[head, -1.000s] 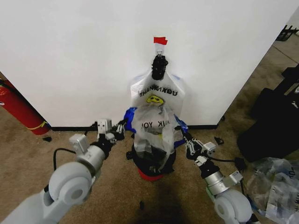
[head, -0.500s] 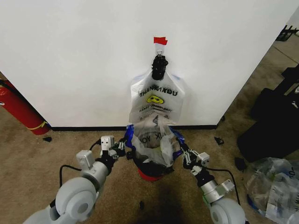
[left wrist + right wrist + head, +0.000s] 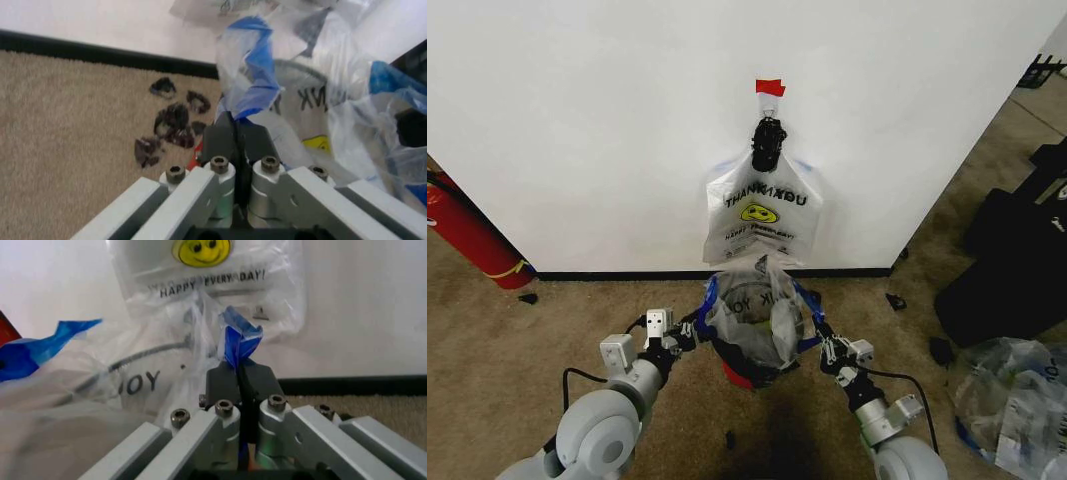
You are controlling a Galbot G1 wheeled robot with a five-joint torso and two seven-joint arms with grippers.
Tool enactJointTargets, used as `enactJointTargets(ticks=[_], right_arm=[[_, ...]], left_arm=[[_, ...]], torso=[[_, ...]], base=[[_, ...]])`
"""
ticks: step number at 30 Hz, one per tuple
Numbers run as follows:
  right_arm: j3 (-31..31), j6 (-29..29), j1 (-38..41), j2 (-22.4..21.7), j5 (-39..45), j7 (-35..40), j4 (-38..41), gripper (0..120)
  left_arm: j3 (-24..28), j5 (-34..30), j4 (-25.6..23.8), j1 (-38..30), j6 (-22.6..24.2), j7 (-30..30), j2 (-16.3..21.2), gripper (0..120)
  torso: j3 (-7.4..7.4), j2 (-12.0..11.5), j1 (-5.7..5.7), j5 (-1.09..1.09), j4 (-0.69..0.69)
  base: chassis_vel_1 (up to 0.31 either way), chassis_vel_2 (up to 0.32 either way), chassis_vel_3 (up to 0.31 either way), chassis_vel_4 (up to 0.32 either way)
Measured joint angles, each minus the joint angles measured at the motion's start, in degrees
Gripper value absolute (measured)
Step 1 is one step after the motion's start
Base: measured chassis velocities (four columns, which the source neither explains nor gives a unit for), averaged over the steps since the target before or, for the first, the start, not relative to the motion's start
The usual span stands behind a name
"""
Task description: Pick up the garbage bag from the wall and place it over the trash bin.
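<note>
Garbage bag [image 3: 755,312] draped over trash bin [image 3: 745,372]. Left gripper [image 3: 689,333], right gripper [image 3: 825,345] each clenched on blue handle, either side of bin. Pull evenly, stretch mouth past rim.

Both arms low and forward, left pincer [image 3: 689,333] and right pincer [image 3: 824,343] apparently clamped tight, wrists angled inward.
</note>
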Motion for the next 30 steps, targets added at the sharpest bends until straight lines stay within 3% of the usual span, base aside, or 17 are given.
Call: enactJointTargets(ticks=[16, 30], right_arm=[[-0.3, -1.7, 1.1, -0.3, 0.3, 0.1, -4.7, 0], [-0.5, -4.5, 2.1, -0.2, 0.2, 2.3, -6.8, 0]], left_arm=[[0.8, -2.0, 5.2, -1.1, 2.4, -1.2, -0.2, 0], [-0.3, -3.1, 6.4, 0.6, 4.2, -0.5, 1.2, 0]], torso=[[0.0, 0.0, 0.0, -0.01, 0.0], [0.0, 0.0, 0.0, 0.0, 0.0]], base=[[0.0, 0.0, 0.0, 0.0], [0.0, 0.0, 0.0, 0.0]])
